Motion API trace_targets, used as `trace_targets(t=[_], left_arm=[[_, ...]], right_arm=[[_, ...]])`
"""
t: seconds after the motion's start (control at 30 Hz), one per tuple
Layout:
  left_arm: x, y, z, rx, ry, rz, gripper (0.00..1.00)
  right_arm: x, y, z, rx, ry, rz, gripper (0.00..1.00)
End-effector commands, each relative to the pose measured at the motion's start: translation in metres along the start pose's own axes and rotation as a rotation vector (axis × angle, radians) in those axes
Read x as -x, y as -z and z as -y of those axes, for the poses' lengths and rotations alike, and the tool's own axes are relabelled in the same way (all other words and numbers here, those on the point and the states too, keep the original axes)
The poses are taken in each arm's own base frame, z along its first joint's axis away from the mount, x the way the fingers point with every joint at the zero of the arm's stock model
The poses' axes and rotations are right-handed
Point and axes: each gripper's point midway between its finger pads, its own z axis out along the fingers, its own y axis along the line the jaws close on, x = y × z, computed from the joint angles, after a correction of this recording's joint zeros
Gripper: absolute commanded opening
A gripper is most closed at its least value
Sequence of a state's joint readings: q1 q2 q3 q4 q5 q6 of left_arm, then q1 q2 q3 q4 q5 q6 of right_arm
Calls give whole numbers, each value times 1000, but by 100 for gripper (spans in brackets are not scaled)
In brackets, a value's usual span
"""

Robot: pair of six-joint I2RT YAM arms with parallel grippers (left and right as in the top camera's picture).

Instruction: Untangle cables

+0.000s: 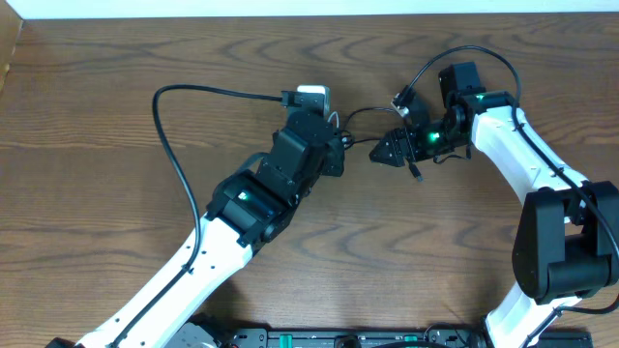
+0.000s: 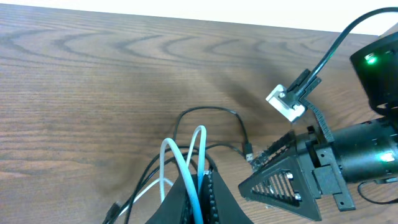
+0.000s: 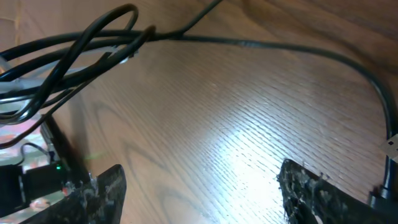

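The cables [image 1: 363, 113] hang bunched in the air over the counter [image 1: 106, 58], between both arms. The left end effector [image 2: 198, 186] is clamped on the white cable [image 2: 164, 155], apparently to anchor the bundle. The right end effector [image 3: 199, 180] hovers low with fingers apart and a black strand beside one finger, likely positioned to draw it free.

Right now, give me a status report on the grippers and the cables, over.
Left fingers shut on white cable. Right fingers open, empty. Black cables tangled with it, not yet apart. Nothing else in the way.
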State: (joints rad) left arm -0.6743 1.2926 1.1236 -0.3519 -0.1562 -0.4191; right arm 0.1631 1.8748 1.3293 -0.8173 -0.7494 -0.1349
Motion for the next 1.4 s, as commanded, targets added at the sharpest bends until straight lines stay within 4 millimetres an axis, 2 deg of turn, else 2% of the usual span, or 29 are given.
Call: trace_targets(t=[0.0,0.07,0.17,0.23,0.37,0.53,0.73,0.9,0.97,1.03,1.13,1.27,1.37], left_arm=[[0,2,7,-39,8,-14,7],[-6,1,16,-93,6,-48,7],[-12,-2,19,-108,3,-74,8],[-17,-4,20,-114,2,-91,8],[-30,-8,38,-211,3,-161,8],[-44,-16,49,-275,12,-226,8],[-32,-11,67,-367,13,-189,7],[-14,3,70,-387,14,-117,7],[-5,9,64,-357,17,-78,8],[7,17,48,-272,24,-17,8],[19,28,16,-109,32,54,8],[26,44,-28,119,30,120,7],[26,56,-57,266,43,147,8]], right_arm=[[0,-3,-15,104,3,4,78],[1,-1,-30,190,43,18,78],[3,2,-45,276,69,33,78],[3,3,-50,303,71,35,78],[1,-1,-57,317,77,24,76],[2,-10,-64,307,113,13,72],[1,-40,-43,85,55,-38,71],[-2,-59,-5,-153,-15,-62,69],[-5,-65,10,-219,-42,-73,69],[-8,-69,31,-292,-67,-84,69],[-10,-62,61,-405,-144,-75,69],[-11,-49,82,-479,-198,-62,68],[-13,-43,89,-487,-223,-60,69]])
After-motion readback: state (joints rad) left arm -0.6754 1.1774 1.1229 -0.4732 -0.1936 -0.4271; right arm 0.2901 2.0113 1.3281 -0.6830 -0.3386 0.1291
